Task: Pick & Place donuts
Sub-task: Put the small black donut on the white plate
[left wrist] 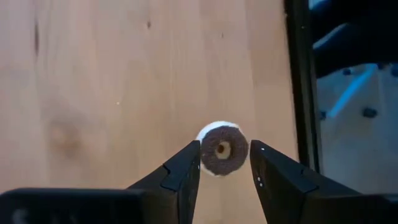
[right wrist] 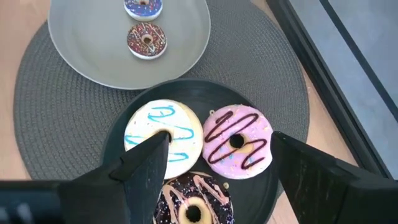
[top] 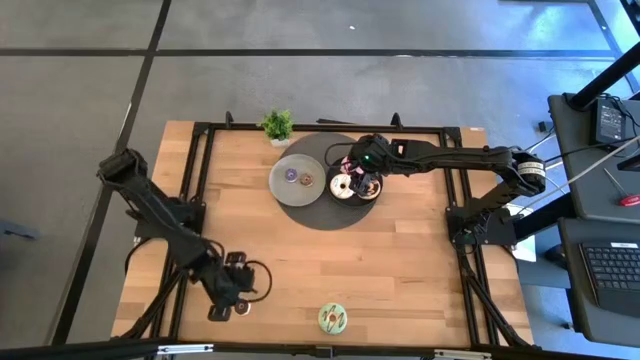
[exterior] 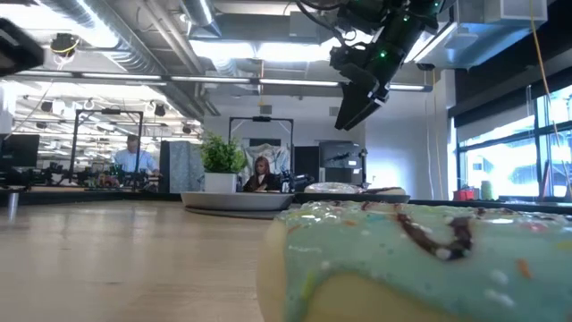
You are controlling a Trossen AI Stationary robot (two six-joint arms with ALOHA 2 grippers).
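My left gripper (left wrist: 225, 157) (top: 233, 300) is near the table's near left corner, open, its fingers over a tiny dark donut (left wrist: 222, 149) that lies flat on the wood. My right gripper (right wrist: 219, 138) (top: 362, 170) hovers open above a dark plate (right wrist: 124, 134). On that plate lie the white donut (right wrist: 165, 137), the pink donut (right wrist: 239, 142) and the chocolate-sprinkled donut (right wrist: 193, 202). A grey plate (right wrist: 81, 50) (top: 283, 185) carries the tiny purple donut (right wrist: 143, 7) and the tiny brown donut (right wrist: 147, 40). The green donut (top: 333, 318) (exterior: 402, 259) lies near the table's near edge. My left gripper comes down from above toward the tiny dark donut. I cannot tell how high the fingertips (left wrist: 189, 162) are, or whether they touch it. The donut lies flat on the table.
Both plates sit on a round dark placemat (top: 320, 212) at the table's far middle. A small potted plant (top: 277, 125) stands at the far edge. A black frame (top: 200, 180) runs along the table's edges. Bare wood (top: 400, 260) stretches across the near half. People show in the room behind.
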